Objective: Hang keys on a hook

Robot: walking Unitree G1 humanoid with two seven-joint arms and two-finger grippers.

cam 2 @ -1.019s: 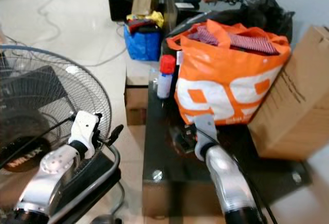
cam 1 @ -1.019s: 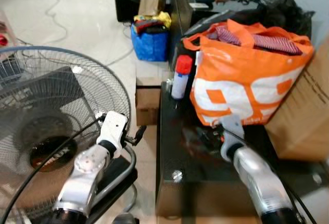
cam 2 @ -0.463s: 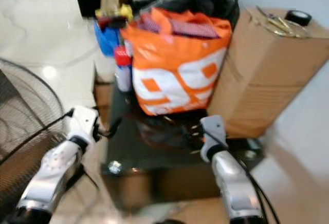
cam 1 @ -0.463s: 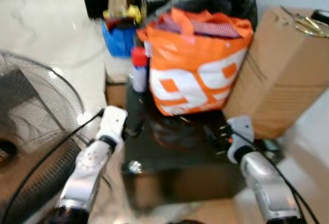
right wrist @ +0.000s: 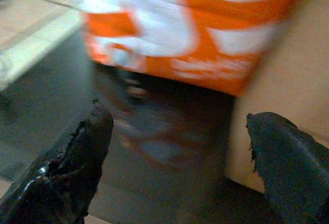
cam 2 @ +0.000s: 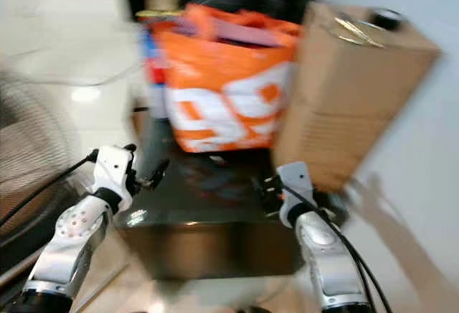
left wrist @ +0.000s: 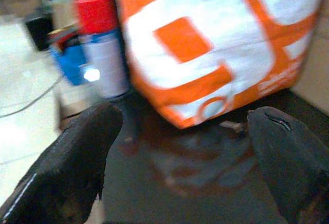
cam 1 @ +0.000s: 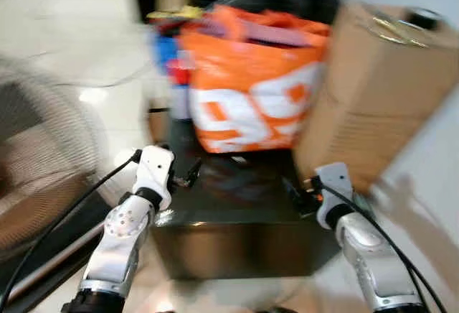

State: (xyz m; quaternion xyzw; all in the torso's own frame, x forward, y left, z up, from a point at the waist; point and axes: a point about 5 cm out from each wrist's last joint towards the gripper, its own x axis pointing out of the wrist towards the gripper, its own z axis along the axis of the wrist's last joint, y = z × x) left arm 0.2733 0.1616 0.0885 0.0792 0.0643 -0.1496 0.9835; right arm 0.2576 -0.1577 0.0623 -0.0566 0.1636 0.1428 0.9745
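Keys are not identifiable in these blurred frames; a small light object on the table (cam 1: pixel 237 212) just in front of the orange bag (cam 1: pixel 251 105) may be them. No hook is evident. Judged handling: keys are light, rigid and loose on a ring, so take the ring or fob. Left of the orange bag, the left hand (left wrist: pixel 180 157) hovers spread and empty. Right of it, near the cardboard box (cam 1: pixel 373 90), the right hand (right wrist: pixel 180 167) is likewise spread. Against the earlier frame, the camera has swung, with the fan now at the frame edge.

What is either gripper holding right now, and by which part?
Nothing. The left gripper and right gripper are both open and empty, facing the orange bag.
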